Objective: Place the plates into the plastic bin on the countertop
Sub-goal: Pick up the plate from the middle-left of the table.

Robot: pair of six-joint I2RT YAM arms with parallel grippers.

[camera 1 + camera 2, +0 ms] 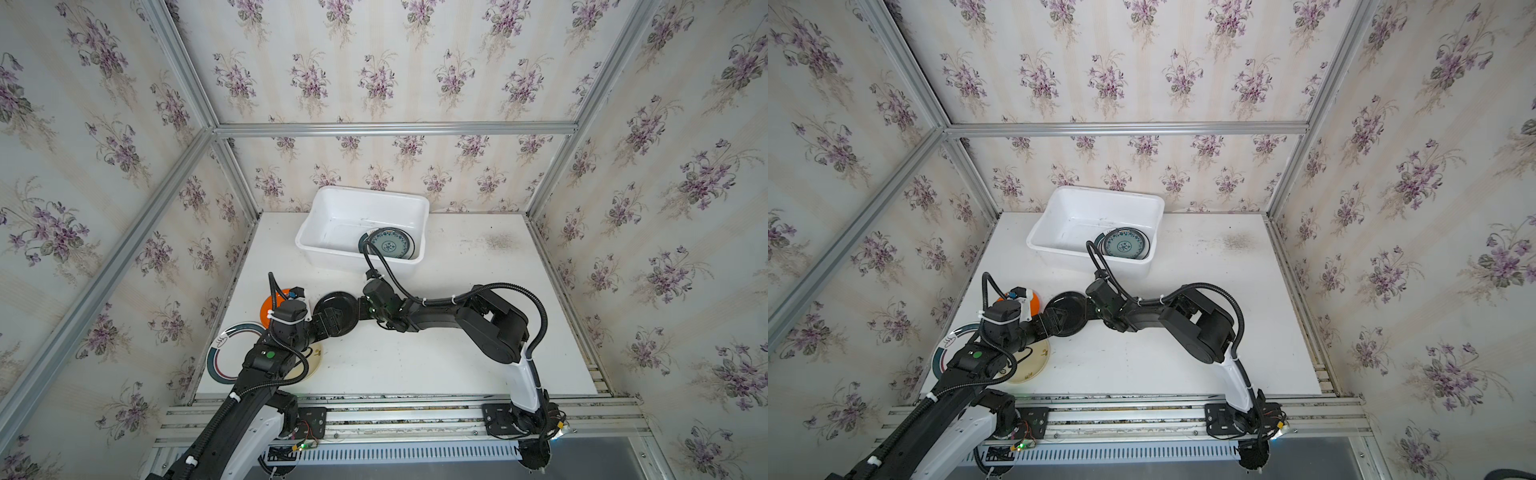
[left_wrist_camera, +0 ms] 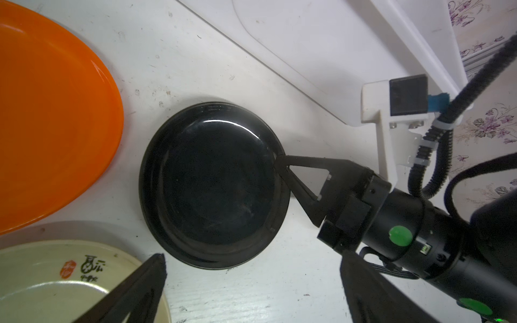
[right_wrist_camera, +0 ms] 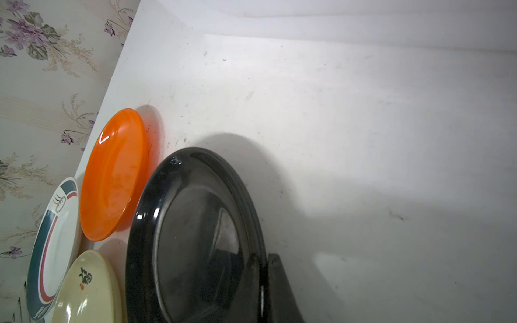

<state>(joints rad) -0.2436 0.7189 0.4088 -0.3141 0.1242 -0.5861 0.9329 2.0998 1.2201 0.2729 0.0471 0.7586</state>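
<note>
The right end effector [image 2: 280, 165] is clamped on the rim of the black plate [image 2: 212, 184], with its fingers drawn together on the edge nearest its own arm. The plate sits on the table [image 1: 457, 332], and the views do not show whether the pinched edge is raised off the surface. The left end effector [image 2: 251, 256] hangs just above the opposite side of the same plate. Its fingers are spread wide apart and hold nothing, and in its wrist view the plate shows between and beyond the two fingertips. Across the black plate from the right end effector lies the orange plate [image 2: 50, 117], close to the black one with a strip of bare table between them. The cream plate [image 2: 42, 282], marked with dark characters and a red seal, lies just beside one finger of the left end effector and partly under that arm. The white plate with a teal rim [image 3: 53, 246] lies beyond the orange and cream plates from the right end effector, by the table's edge. The plastic bin [image 1: 332, 208] stands beyond both end effectors toward the back wall, nearer the right wrist than the left. In the bin's corner closest to the right arm lies the teal-patterned plate [image 1: 390, 246]. It rests on a second plate [image 1: 375, 230], of which only a sliver of rim shows.
</note>
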